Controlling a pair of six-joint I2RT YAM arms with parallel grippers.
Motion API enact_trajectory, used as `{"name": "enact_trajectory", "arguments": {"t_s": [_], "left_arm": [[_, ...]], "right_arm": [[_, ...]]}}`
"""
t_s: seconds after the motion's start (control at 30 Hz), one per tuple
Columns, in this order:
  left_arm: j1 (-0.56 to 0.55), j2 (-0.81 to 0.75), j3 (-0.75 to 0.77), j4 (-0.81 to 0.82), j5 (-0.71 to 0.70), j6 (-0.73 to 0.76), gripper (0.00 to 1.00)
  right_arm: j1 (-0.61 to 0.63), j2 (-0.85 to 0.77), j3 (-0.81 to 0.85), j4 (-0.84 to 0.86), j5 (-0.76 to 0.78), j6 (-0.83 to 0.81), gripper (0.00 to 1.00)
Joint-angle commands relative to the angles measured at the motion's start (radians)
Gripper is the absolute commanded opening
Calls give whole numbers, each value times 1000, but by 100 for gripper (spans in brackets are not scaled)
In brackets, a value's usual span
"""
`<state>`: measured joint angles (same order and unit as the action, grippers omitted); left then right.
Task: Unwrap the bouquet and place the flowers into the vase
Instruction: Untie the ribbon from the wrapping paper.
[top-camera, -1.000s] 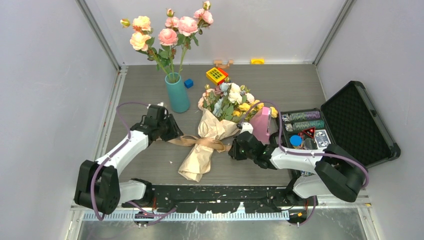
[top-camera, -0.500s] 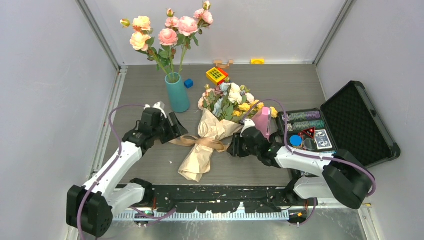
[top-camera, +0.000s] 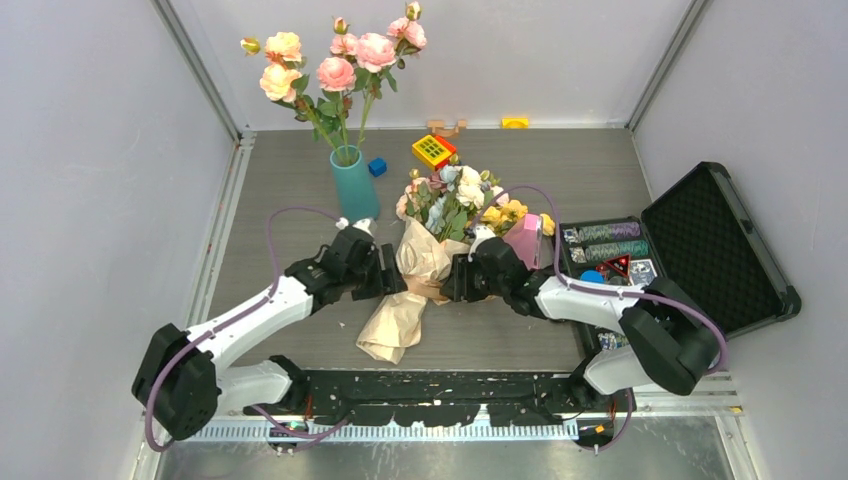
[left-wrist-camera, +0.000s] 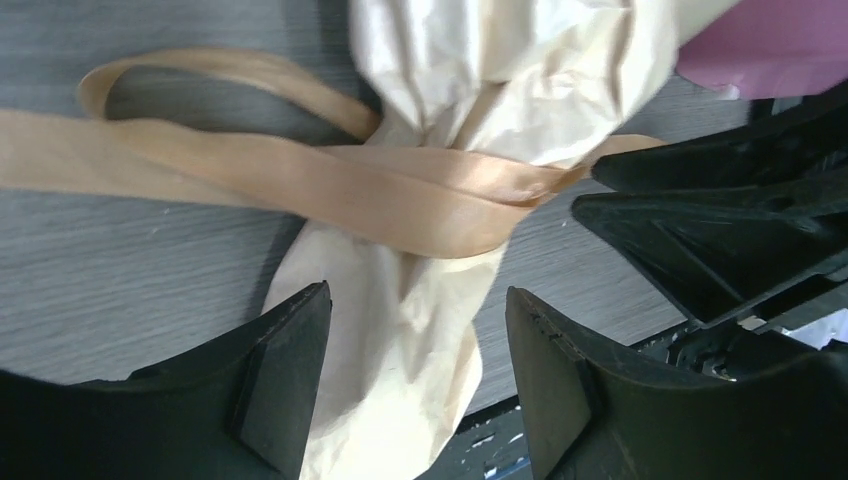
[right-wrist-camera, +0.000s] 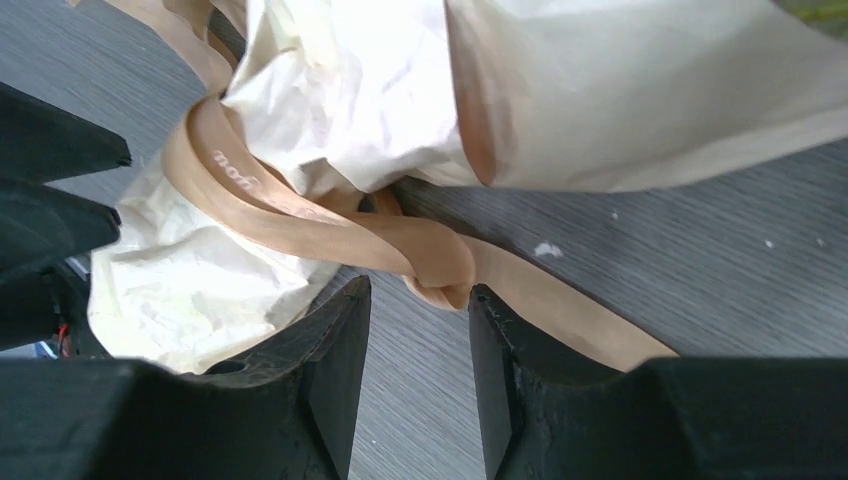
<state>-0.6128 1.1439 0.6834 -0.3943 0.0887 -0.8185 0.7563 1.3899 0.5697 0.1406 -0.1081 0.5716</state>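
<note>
Grey wood-grain tabletop (top-camera: 270, 190) carries everything. Left-centre, a tall narrow teal-blue cylindrical vase (top-camera: 355, 195) stands upright and holds long-stemmed pink and peach roses (top-camera: 335, 65). A small blue cube (top-camera: 377, 167) is just beside it, with a yellow keypad toy (top-camera: 433, 150) further right.

Left tool (top-camera: 388, 280) sits against the left side of the bouquet (top-camera: 420, 265), a bundle in crinkled tan kraft paper. The bundle lies flat mid-tabletop, heads pointing away from the arm bases, paper tail toward the near edge. Left wrist view: 2 black fingers (left-wrist-camera: 285, 385) are spread, with the paper tail in the gap between them, not pinched. A flat tan ribbon (left-wrist-camera: 400, 190) wraps the paper waist just past the tips, and 1 loop lies off to the side on the tabletop.

The flowers (top-camera: 455, 200), small yellow, white, pale-blue and pink blooms, are all in the wrap, just right of the vase.

Right tool (top-camera: 455, 280) faces the left one from the other side of the waist, close against the paper. Right wrist view: its 2 fingers are spread with a narrower gap. The ribbon knot is right at the tips; can't tell if it touches. Nothing is pinched.

Pink wedge-shaped box (top-camera: 525, 240) sits just beside the blooms on the right. Open black foam-lined case (top-camera: 715, 240) is far right, with small items in its tray.
</note>
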Motion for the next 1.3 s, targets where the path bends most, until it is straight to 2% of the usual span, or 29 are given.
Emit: {"name": "enact_trajectory", "arguments": {"t_s": [0.0,0.2,0.4,0.5,0.7,0.83,1.0,1.27], "left_arm": [[-92,13,100,38,-196,114,67],[-147,63,140,61,-253,261,67],[-243,190,219,59,-320,369,67],[-272,240,250,58,-344,378,67],[-312,292,281,40,-400,381,67],[-331,308,287,14,-437,384,65],[-356,332,306,-37,-496,389,61],[-373,325,304,-48,-506,373,52]], "right_arm": [[-2,22,55,58,-27,-20,47],[-2,72,75,77,-32,-21,45],[-2,95,82,96,-20,-21,47],[-2,99,85,95,-15,-25,45],[-2,103,91,91,-12,-28,36],[-2,108,91,93,-10,-29,35],[-2,110,92,96,-10,-26,33],[-2,108,94,95,-2,-27,21]]}}
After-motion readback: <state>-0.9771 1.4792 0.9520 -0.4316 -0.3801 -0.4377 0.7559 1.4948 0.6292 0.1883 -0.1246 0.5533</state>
